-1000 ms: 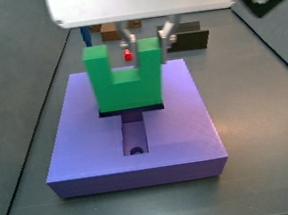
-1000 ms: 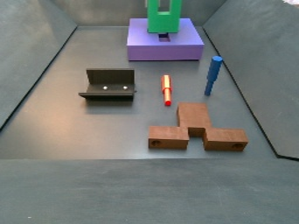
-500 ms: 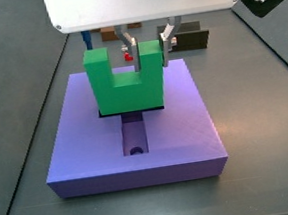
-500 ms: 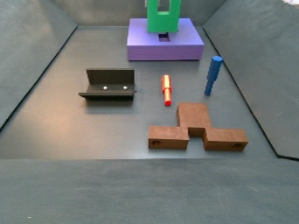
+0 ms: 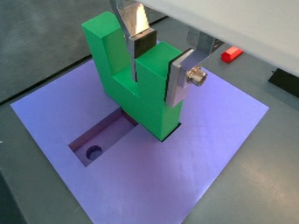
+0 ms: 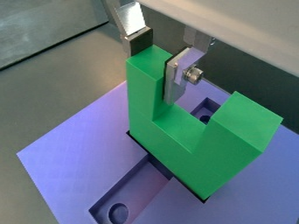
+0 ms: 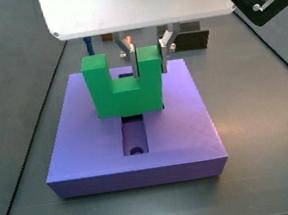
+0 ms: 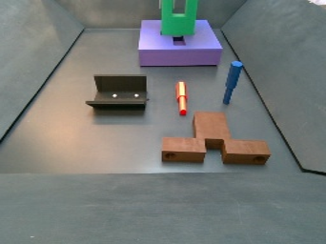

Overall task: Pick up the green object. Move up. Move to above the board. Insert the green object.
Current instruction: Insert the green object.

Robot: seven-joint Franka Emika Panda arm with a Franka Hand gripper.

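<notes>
The green object (image 7: 119, 83) stands upright with its base sunk in the recess of the purple board (image 7: 183, 124), prongs up. It also shows in both wrist views (image 5: 122, 74) (image 6: 193, 136) and at the far end in a side view (image 8: 177, 17). My gripper (image 7: 146, 47) reaches down from above, and its flat silver fingers (image 5: 181, 80) (image 6: 138, 37) sit on either side of one prong, shut on it. The front part of the recess with a round hole (image 7: 136, 141) is open. The board fills both wrist views (image 5: 211, 140) (image 6: 82, 149).
On the floor in front of the board (image 8: 178, 50) lie a dark fixture (image 8: 118, 92), a red cylinder (image 8: 181, 95), an upright blue cylinder (image 8: 234, 82) and a brown U-shaped block (image 8: 214, 141).
My gripper and the green object have come down together; the block's base now sits lower in the board's recess. Nothing else has moved.
</notes>
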